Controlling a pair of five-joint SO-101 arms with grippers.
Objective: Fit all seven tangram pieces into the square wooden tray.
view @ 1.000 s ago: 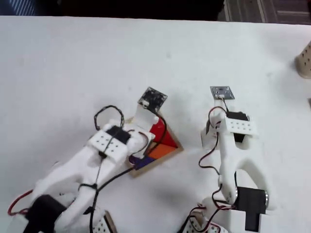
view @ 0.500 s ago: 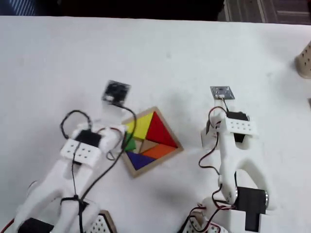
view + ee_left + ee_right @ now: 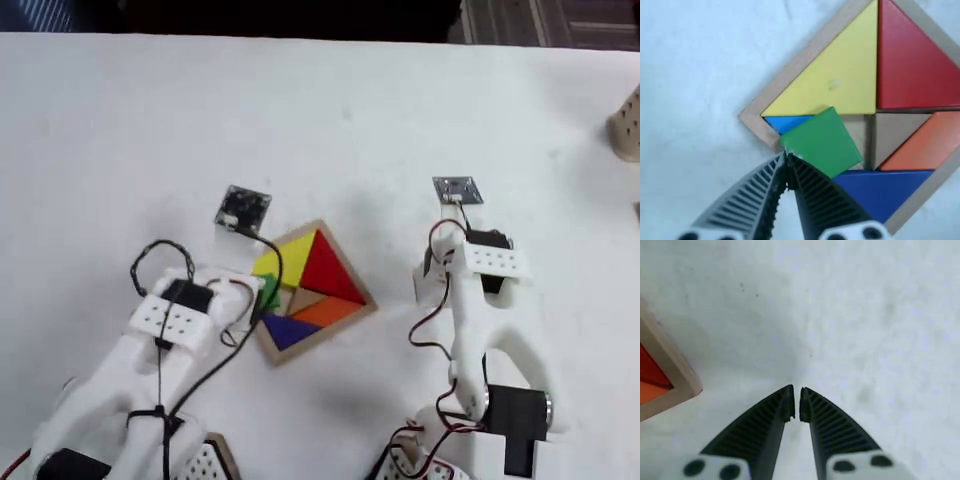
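The square wooden tray (image 3: 276, 352) lies on the white table between the two arms, turned like a diamond. It holds yellow (image 3: 840, 85), red (image 3: 912, 55), orange (image 3: 920, 145), dark blue (image 3: 885, 187) and light blue (image 3: 790, 123) pieces. The green square (image 3: 822, 142) lies askew on top of the tray's left part, partly over the light blue piece and a bare wooden patch (image 3: 892, 131). My left gripper (image 3: 788, 162) is shut, its tips against the green square's near corner. My right gripper (image 3: 795, 407) is shut over bare table, just right of the tray's corner (image 3: 675, 382).
A pale wooden block with holes (image 3: 627, 125) stands at the table's far right edge. The right arm (image 3: 485, 262) stands to the right of the tray. Open white table stretches behind the tray and to the far left.
The left arm drew back from above the tray to its left side, uncovering the pieces, then edged slightly back toward the green square. The right arm has not moved.
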